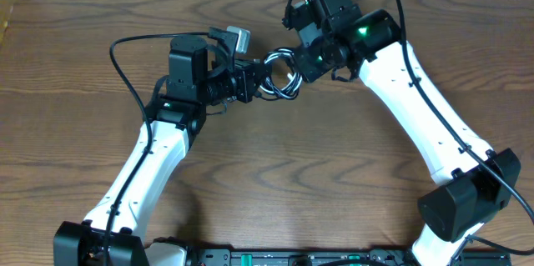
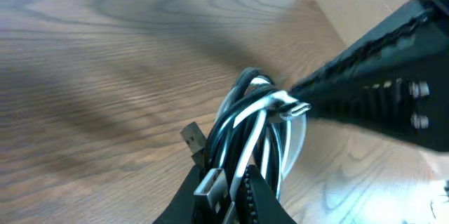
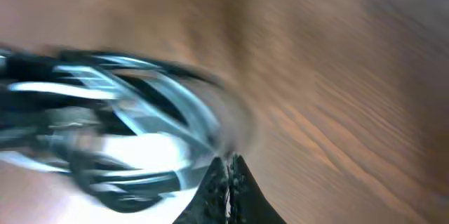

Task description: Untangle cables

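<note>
Ok so the cables (image 1: 279,76) are a small black-and-white coil hanging in the gap between the two arms, toward the far middle of the surface (image 1: 292,174). It looks held up rather than lying flat, though I wouldn't swear to it.

The left hand (image 1: 249,84) is clenched on the near-left side of the coil. From its own camera you can see the strands running down between its fingers, with a flat USB plug (image 2: 210,185) poking out right beside them.

The right hand (image 1: 300,62) comes in from the far right and it's clenched too, its tip right at a silver plug end (image 2: 291,108) that sticks out of the loops. Whether it really has that plug pinched or just closed next to it, I can't tell. Its own view is a smear.

The part that matters: the coil is a roughly round ring between one hand and the other. Both hands are right on it, so my guess is the next move is the right hand opening and drawing back toward the far right, leaving the coil in the left hand.
</note>
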Available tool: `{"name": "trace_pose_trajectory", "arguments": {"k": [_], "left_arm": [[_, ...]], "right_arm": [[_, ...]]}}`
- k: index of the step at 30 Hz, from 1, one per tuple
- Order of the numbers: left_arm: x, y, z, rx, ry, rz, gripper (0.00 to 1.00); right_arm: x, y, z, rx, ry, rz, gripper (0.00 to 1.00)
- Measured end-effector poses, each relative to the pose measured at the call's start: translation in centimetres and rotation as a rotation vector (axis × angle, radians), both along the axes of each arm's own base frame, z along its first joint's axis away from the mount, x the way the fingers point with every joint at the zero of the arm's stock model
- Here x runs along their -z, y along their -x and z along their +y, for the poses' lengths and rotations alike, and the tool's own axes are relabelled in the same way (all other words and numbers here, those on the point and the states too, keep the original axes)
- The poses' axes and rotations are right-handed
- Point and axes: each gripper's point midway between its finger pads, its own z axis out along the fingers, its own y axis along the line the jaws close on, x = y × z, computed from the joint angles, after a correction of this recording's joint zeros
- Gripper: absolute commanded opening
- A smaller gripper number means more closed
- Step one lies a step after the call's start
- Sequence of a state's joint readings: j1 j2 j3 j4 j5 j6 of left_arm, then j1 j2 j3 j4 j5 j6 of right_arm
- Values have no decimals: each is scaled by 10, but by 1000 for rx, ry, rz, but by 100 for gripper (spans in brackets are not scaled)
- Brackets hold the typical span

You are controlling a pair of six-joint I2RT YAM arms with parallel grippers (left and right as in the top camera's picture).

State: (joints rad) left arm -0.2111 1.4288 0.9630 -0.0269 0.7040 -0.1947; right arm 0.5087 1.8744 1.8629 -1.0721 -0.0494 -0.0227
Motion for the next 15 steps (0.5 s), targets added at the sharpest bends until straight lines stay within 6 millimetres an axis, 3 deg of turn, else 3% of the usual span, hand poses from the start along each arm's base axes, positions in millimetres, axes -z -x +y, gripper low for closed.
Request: {"name": "trace_pose_trajectory", "arguments": {"k": [7, 8, 9, 10, 15], "left_arm": [[6, -6, 15, -57, -16, 25, 8], [6, -6, 18, -63, -16, 29, 8], [7, -7, 20, -69, -16, 34, 8], [8, -7, 22, -73, -16, 39, 8], [9, -6, 22, -73, -17, 48, 8]], "right_arm": [[4, -16, -52, 188, 121, -16, 1], [5, -16, -55, 183, 120, -8, 7], [6, -15, -56, 165, 110, 5, 21], [7, -13, -56, 141, 101, 16, 26], [5, 4, -23, -71, -30, 72, 29]]}}
